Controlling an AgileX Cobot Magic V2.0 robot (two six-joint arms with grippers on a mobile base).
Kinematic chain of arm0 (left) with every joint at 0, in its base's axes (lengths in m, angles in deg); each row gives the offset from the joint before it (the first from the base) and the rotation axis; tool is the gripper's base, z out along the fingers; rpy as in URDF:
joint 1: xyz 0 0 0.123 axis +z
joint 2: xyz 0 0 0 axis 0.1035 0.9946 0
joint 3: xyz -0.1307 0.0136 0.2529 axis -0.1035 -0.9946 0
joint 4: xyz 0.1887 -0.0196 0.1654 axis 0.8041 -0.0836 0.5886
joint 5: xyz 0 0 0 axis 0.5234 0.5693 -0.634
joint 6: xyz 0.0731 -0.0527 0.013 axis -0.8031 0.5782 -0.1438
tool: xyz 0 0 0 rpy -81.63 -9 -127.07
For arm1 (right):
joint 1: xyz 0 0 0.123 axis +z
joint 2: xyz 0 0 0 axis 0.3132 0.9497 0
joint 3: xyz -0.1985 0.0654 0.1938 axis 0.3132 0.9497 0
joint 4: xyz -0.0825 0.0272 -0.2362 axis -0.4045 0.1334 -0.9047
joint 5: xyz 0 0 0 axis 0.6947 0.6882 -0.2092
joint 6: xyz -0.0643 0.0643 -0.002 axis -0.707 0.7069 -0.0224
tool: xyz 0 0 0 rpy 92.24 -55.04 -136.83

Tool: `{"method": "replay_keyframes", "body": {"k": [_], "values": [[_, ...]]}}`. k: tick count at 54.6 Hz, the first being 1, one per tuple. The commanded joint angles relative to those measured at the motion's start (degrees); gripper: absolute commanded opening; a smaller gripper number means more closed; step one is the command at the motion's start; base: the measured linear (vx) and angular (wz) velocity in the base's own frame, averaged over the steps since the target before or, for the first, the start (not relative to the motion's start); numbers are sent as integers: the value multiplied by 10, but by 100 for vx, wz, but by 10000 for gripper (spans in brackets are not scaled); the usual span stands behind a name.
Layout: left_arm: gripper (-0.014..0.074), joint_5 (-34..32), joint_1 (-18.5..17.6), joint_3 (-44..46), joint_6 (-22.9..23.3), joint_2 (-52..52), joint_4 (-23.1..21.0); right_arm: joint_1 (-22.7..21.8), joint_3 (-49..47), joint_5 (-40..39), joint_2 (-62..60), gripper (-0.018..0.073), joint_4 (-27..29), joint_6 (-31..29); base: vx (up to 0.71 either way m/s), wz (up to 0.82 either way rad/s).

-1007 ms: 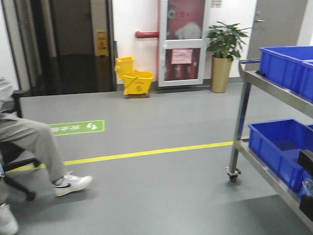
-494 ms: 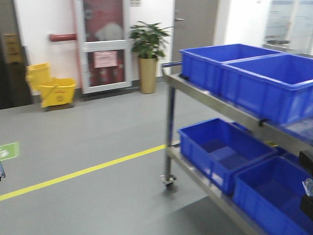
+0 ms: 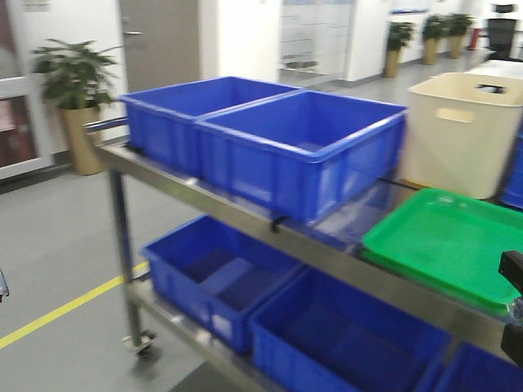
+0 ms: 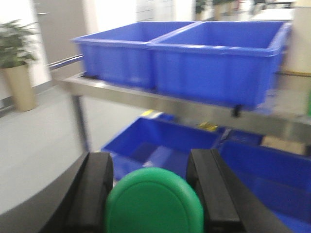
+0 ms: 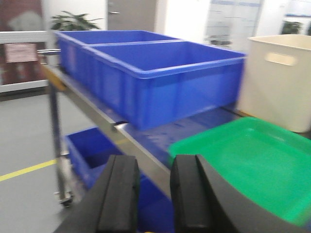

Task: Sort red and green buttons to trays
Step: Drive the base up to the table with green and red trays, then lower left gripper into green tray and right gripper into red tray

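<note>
While the left gripper is clamped on the green button, the green tray lies to its right on the top shelf of the cart, nearer to the right gripper, whose jaws stand slightly apart, empty. I can read no writing; all is blurred.

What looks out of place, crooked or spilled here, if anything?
Nothing stands out. The blue crates sit upright on the cart, the green tray lies flat beside the cream tub, the left gripper holds the green button, and nothing looks spilled. Blur could hide small faults.
</note>
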Motion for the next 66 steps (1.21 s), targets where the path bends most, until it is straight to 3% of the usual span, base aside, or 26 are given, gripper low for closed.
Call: {"method": "replay_keyframes", "body": {"k": [1,37,66], "values": [[-6,-51,-4,23,4,-2,-7,1,-21,-39,-3,-9,-3,-3,30,-72],[-6,-51,-4,23,4,-3,-7,1,-21,-39,-3,-9,-3,-3,24,-67],[-6,-51,-4,23,4,-2,-7,1,-21,-39,-3,-9,-3,-3,18,-20]]}}
